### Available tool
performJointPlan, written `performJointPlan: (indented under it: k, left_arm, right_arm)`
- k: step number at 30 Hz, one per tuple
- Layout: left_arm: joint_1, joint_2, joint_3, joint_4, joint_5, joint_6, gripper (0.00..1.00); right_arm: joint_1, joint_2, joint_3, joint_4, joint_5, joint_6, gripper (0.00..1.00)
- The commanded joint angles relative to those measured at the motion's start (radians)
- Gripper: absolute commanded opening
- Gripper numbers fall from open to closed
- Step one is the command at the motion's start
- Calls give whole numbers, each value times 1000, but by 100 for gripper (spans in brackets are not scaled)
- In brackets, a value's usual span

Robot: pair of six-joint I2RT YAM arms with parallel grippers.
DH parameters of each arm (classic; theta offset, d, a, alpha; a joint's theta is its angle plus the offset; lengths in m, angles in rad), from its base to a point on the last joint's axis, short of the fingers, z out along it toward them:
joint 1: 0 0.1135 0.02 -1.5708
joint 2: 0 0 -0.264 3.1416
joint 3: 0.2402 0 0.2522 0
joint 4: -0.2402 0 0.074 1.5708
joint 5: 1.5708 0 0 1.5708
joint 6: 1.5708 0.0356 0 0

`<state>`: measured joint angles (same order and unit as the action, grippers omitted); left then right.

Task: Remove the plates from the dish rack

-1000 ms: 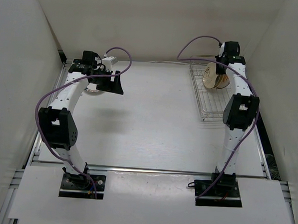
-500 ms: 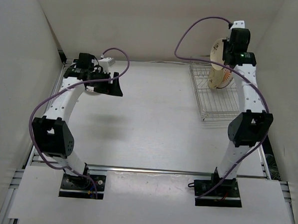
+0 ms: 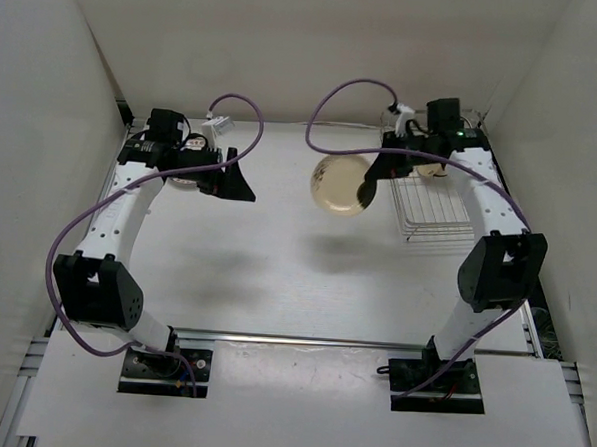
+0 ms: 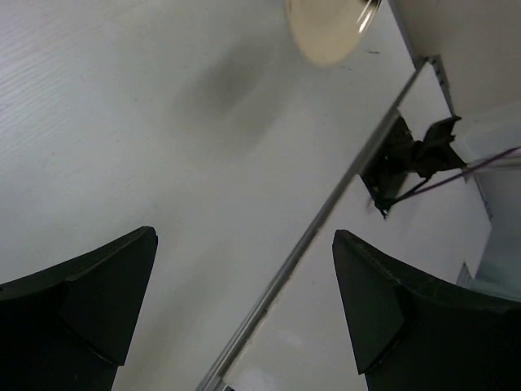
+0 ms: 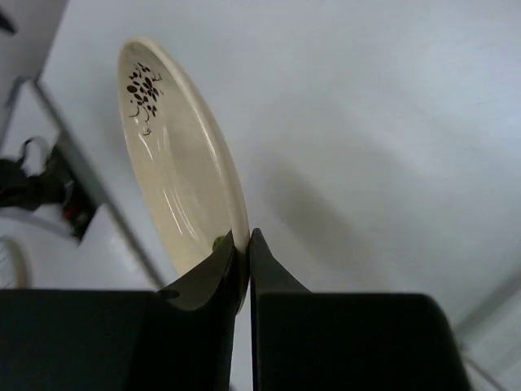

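Right gripper [image 3: 368, 192]: clenched on the rim of a cream plate [image 3: 341, 184]. The right wrist view confirms both fingers pinched tight on the plate's [image 5: 179, 187] lower edge, one on each face. The plate is carried clear of the counter [image 3: 276, 262], over its far middle, just left of the dish rack [image 3: 429, 215]. It is tilted, with its hollow face toward the overhead camera. A dark leafy mark shows on the inner face near the rim (seen best from the wrist camera).

Dish rack: stands at the far right corner of the counter, under the right arm. An orange-tinted plate [image 3: 428, 170] sits at its far end, largely hidden by the arm; whether it is upright cannot be told.

Left gripper [image 3: 242, 189]: released, with fingers spread wide and nothing between them, as the left wrist view shows [image 4: 244, 240]. It hangs above the far left part of the counter.

A white plate [image 3: 184, 180] shows just beside the left wrist, near the far left corner, partly covered by the arm; its pattern cannot be made out.
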<state>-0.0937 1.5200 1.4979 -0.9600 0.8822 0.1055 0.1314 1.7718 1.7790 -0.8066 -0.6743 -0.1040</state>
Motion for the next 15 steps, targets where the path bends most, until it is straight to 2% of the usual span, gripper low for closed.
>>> performJointPlan:
  k: [1, 10, 15]
  left_arm:
    - [0, -17, -18, -42, 175, 43, 100]
    - [0, 34, -36, -60, 244, 43, 100]
    - [0, 54, -47, -60, 264, 53, 95]
  right_arm:
    - [86, -17, -67, -63, -338, 12, 0]
    - [224, 98, -93, -23, -410, 32, 0]
    - [257, 161, -50, 10, -430, 79, 0]
